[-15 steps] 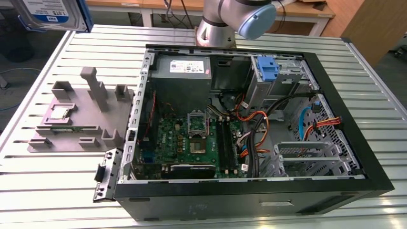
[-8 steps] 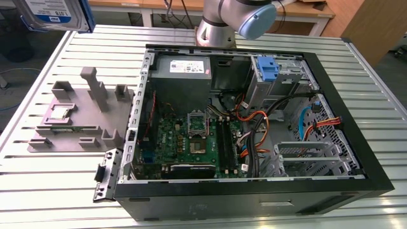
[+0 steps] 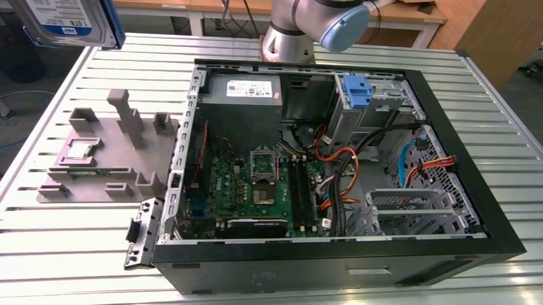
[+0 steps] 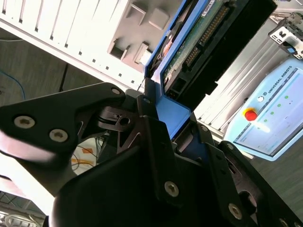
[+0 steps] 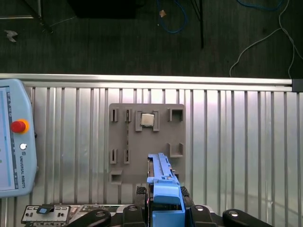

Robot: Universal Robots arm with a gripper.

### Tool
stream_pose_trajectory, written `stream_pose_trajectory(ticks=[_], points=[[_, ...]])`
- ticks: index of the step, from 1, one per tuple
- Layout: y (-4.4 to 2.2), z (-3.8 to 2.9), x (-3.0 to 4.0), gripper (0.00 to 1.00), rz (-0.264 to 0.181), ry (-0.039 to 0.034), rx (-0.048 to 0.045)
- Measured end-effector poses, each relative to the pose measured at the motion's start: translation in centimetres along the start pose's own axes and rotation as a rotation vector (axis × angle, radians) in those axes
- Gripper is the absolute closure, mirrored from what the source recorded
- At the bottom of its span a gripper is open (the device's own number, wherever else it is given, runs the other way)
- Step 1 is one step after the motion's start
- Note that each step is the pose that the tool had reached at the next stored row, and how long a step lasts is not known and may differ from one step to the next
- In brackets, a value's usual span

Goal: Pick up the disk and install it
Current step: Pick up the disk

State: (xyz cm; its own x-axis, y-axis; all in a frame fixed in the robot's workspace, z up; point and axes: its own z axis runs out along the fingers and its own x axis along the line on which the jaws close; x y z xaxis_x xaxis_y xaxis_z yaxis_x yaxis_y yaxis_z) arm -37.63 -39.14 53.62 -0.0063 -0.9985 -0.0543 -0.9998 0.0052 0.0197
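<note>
The disk (image 3: 63, 22), silver with a white-and-blue label and blue side rails, hangs in the air at the exterior view's far upper left, above the table's corner. In the first wrist view the disk (image 5: 162, 179) is edge-on, its blue rail over the grey fixture. My gripper (image 5: 163, 201) is shut on it, one black finger on each side. The second wrist view looks along the disk's (image 4: 199, 42) circuit-board side, and the gripper (image 4: 170, 125) clamps its blue end.
An open computer case (image 3: 500, 235) lies on the slatted metal table (image 3: 51, 248), with a drive bay and blue latch (image 3: 360, 95) at its far side. A grey fixture (image 3: 127, 159) holding a small square chip (image 3: 81, 150) sits beside it. A teach pendant (image 5: 14, 142) lies on the table.
</note>
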Motion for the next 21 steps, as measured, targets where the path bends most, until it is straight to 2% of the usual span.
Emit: stream_pose_trajectory(ticks=[3, 6, 21], points=[[-0.2, -0.01, 0.18, 0.63, 0.0, -0.0001, 0.0001], [-0.66, -0.02, 0.24, 0.63, 0.0, -0.0001, 0.0], [-2.43, -0.06, 0.27, 0.63, 0.0, -0.0001, 0.0001]])
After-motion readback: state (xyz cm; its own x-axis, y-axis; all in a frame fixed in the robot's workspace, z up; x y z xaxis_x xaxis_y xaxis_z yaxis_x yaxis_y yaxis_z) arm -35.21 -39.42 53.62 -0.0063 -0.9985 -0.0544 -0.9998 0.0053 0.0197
